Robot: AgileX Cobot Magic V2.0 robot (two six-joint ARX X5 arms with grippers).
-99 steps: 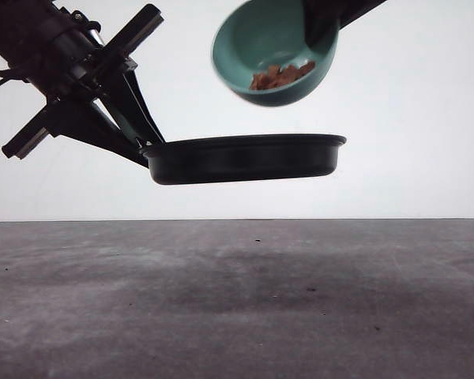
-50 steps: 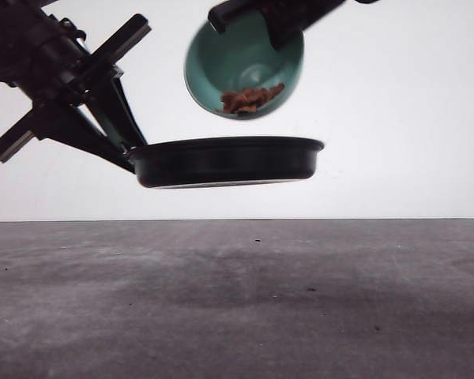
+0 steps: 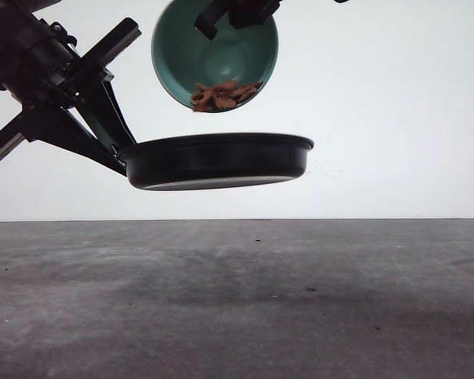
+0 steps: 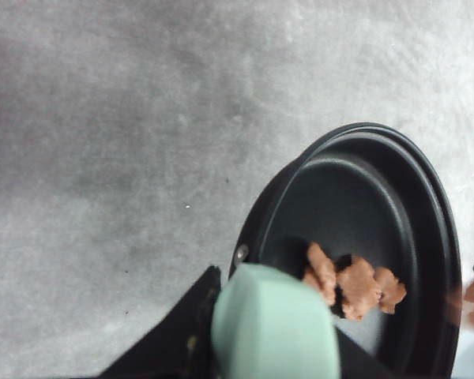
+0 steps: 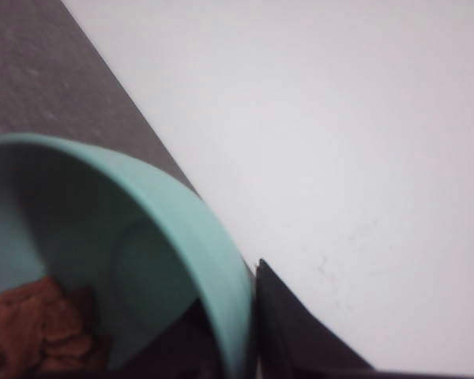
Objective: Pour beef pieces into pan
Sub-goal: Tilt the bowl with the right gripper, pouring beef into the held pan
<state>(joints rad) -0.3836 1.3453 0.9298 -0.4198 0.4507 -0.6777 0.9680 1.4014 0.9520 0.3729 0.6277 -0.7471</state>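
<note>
The small reddish-brown beef pieces [image 3: 223, 94] crowd the lowered lip of the steeply tipped teal bowl [image 3: 213, 51], pinched by the right claw [image 3: 235, 11], just above the shallow black pan [image 3: 217, 160], which the left claw [image 3: 114, 150] holds by its mint-green handle [image 4: 272, 328] over the grey surface [image 3: 237, 300], evidently to catch them.

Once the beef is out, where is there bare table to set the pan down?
The grey table lies bare right under the raised pan and out to both sides. The crowded part is up top, where the tilted teal bowl hangs close over the pan.
</note>
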